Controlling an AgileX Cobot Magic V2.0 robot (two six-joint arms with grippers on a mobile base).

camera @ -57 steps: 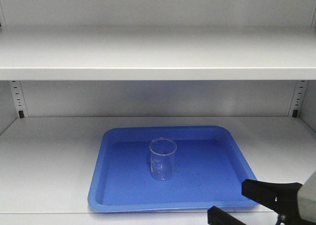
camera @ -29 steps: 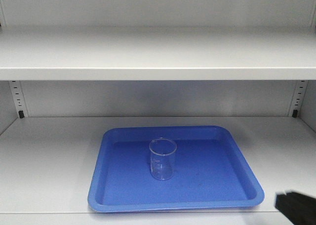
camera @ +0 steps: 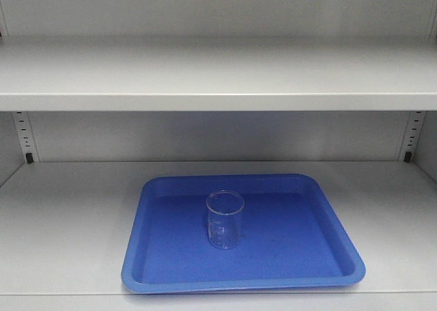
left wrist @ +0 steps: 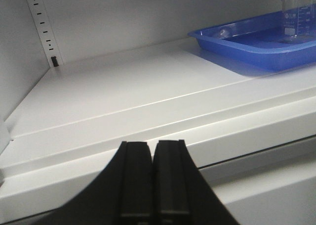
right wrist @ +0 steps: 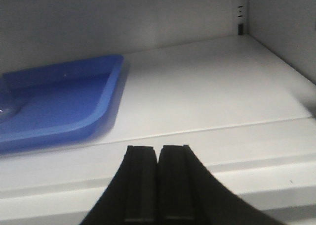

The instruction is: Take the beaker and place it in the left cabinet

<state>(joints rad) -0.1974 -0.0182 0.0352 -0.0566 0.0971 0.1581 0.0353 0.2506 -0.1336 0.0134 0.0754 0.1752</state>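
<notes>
Jaws of the left gripper (left wrist: pixel 153 178) are pressed together with nothing between them, two black pads meeting along a thin seam at the bottom of the left wrist view. They sit in front of the front edge of the lower shelf (left wrist: pixel 123 106) and hold nothing. Jaws of the right gripper (right wrist: pixel 158 183) stand the same way in the right wrist view: closed flat on each other, empty, just outside the shelf's front lip.

Beyond the left jaws the pale grey shelf runs back to a peg-hole strip (left wrist: pixel 43 29) on the side upright. Off to the right of that view lies the blue tray (left wrist: pixel 247 42), with the beaker (left wrist: pixel 297 15) standing upright in it. From the right wrist the tray (right wrist: pixel 74 101) shows on the left, its rounded corner well apart from the jaws, and only a faint glassy edge of the beaker appears at the far left border.

In the front view the left cabinet (camera: pixel 218 75) fills the frame with two wide shelves. The tray (camera: pixel 321 215) rests flat on the lower one, and the clear beaker (camera: pixel 224 219) stands near its middle, slightly left of centre, touching nothing but the tray floor. Neither gripper shows in this view.
</notes>
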